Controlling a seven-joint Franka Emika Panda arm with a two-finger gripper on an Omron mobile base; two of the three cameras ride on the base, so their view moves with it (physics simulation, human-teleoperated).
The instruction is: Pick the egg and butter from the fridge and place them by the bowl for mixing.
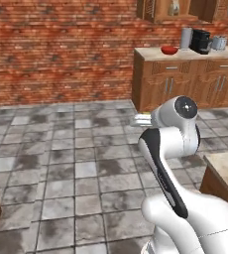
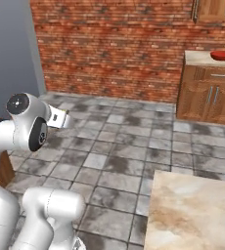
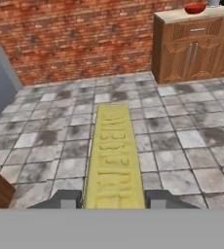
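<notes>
Yellow butter (image 3: 114, 158) lies between the two dark fingertips (image 3: 67, 199) of the gripper (image 3: 114, 200) in the hand view; the jaws are closed on its near end and the stick runs straight out ahead of the hand, over the floor. On its upper face some pressed marks show, but they are too blurred to read.

From the left base view the hand is mostly hidden behind the white arm (image 1: 173, 149); just a pale bit sticks out at its left side, and the grip cannot be judged there. The right base view shows the hand as a small pale block just beside the arm's upper joint, pointing toward the far cabinets.

Far ahead of the gripper and a little to its right, the red bowl (image 3: 195, 8) sits on the light top of a brown wooden cabinet (image 3: 196, 51). The left base view adds what stands further along that counter: a grey cylinder (image 1: 186, 37), a black machine (image 1: 200, 41) and a small metal object that I cannot identify.

To the left of the hand stands a tall grey panel (image 2: 11, 53); whether it is the fridge I cannot tell. Grey stone tiles (image 1: 61, 163) with dark stains cover the floor under the gripper, and a red brick wall (image 2: 114, 44) closes the room ahead. A beige marble top (image 2: 192, 215) is near the base at its right side.
</notes>
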